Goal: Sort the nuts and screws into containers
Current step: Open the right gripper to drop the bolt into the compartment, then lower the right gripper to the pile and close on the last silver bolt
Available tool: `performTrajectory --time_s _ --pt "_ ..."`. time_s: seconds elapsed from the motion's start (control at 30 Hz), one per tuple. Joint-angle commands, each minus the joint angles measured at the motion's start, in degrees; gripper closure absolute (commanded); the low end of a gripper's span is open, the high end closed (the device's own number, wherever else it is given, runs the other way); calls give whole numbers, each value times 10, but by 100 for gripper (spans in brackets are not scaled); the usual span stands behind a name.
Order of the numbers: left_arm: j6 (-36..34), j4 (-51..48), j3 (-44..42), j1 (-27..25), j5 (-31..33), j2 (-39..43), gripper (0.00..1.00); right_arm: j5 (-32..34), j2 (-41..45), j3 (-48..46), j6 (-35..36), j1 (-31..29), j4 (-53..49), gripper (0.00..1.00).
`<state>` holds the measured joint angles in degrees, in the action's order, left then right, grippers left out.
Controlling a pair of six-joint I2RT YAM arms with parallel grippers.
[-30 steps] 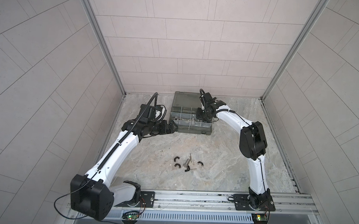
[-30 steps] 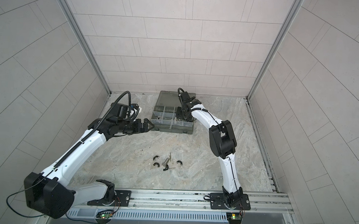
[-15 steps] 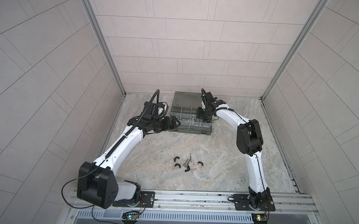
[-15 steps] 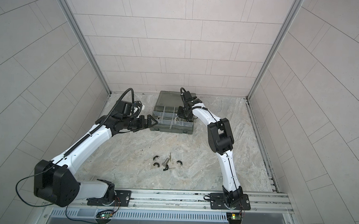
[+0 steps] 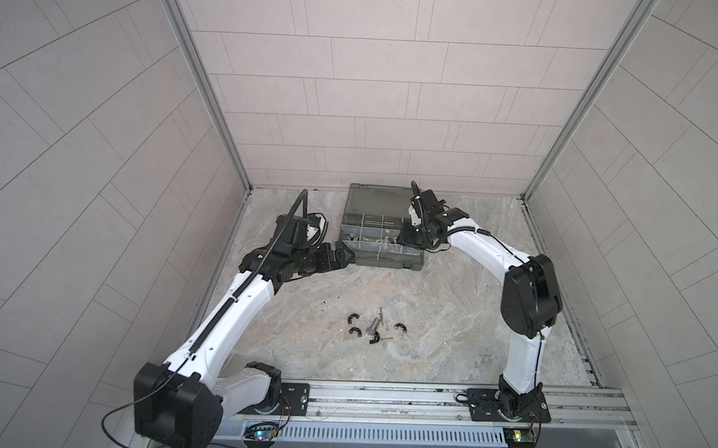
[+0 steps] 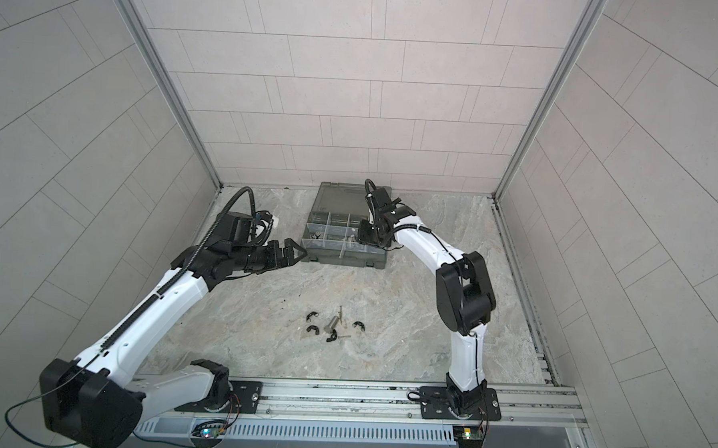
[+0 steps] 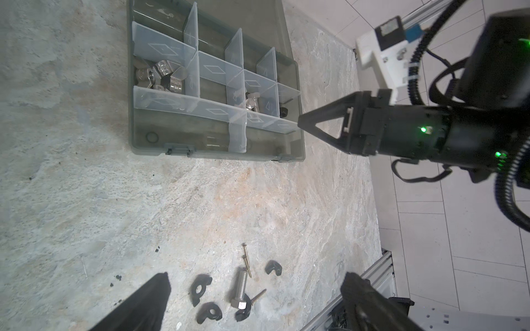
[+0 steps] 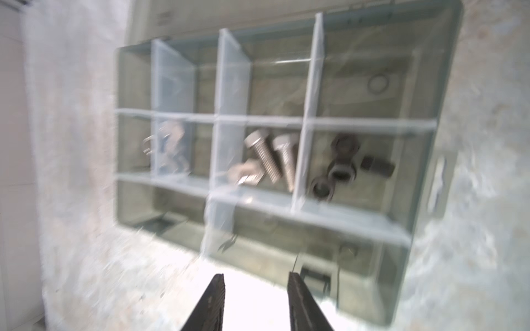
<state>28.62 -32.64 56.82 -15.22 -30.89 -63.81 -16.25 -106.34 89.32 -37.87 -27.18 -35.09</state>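
The dark organiser case (image 5: 389,263) (image 6: 347,261) lies open at the back, its containers split by pale dividers. Silver screws (image 8: 269,160) fill one middle compartment, black nuts (image 8: 341,169) the one beside it, and silver winged nuts (image 7: 160,74) an end one. One thick silver screw (image 5: 373,325) (image 6: 331,325) (image 7: 242,286) lies loose on the table. My right gripper (image 5: 409,235) (image 6: 365,233) (image 8: 255,276) hovers at the case's right end, open and empty. My left gripper (image 5: 345,254) (image 6: 296,250) (image 7: 256,275) is wide open just off the case's left front corner.
Several black hooked pieces (image 5: 353,317) (image 7: 200,288) and thin brass wood screws (image 7: 246,258) lie round the loose bolt mid-table. The smoky lid (image 5: 375,196) lies flat behind the case. Tiled walls close three sides; a metal rail (image 5: 383,396) runs along the front.
The right gripper's jaws have come apart over the case and that arm has drawn back a little. The left arm shifted slightly, its gripper staying open beside the case.
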Motion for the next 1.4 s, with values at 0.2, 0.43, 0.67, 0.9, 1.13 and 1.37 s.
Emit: performTrajectory --time_s 0.2,0.43,0.67,0.9,1.13,1.37 --pt "10 -47 -72 3 0 141 0 23 123 -216 -118 -179 61 65" --pt "-5 -116 -81 3 -13 227 0 59 130 -263 -189 -255 92 66" --pt "-37 -188 -61 3 3 276 0 65 96 -254 -217 -283 100 68" --pt "-46 -195 -68 3 -7 288 0 56 61 -250 -239 -297 110 69" --pt "-58 -197 -63 3 -5 278 0 61 51 -259 -248 -299 112 69" --pt "-60 -196 -62 3 -2 271 0 47 36 -268 -259 -300 129 69"
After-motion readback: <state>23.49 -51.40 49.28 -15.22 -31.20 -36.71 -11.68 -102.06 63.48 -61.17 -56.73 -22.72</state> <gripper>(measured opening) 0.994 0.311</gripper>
